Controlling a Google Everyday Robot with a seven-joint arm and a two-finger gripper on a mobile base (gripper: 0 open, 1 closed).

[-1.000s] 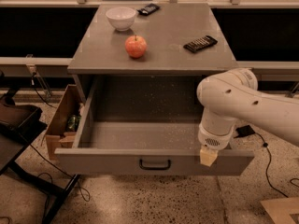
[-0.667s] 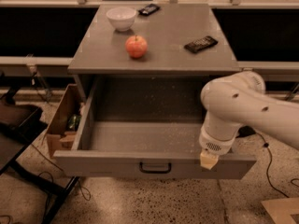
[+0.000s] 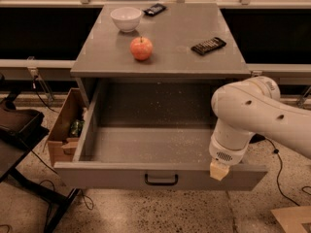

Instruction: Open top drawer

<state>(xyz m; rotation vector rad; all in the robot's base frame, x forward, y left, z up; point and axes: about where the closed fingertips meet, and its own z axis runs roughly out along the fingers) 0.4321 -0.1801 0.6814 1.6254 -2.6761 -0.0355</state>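
The top drawer (image 3: 146, 149) of the grey cabinet is pulled far out, showing a deep, empty grey interior. Its flat front (image 3: 107, 177) faces me and carries a small black bar handle (image 3: 161, 180) at the middle. My gripper (image 3: 219, 170) hangs at the end of the white arm (image 3: 252, 111), at the right part of the drawer's front rim, well right of the handle. Only a pale tip shows below the wrist.
On the cabinet top (image 3: 170, 47) are a red apple (image 3: 141, 48), a white bowl (image 3: 126, 19) and two dark flat devices (image 3: 208, 45) (image 3: 155, 8). An open cardboard box (image 3: 65, 130) stands left of the drawer. Cables (image 3: 282, 164) lie on the speckled floor.
The arm and gripper have shifted slightly toward me with the drawer front. The drawer stands a little further out than before.
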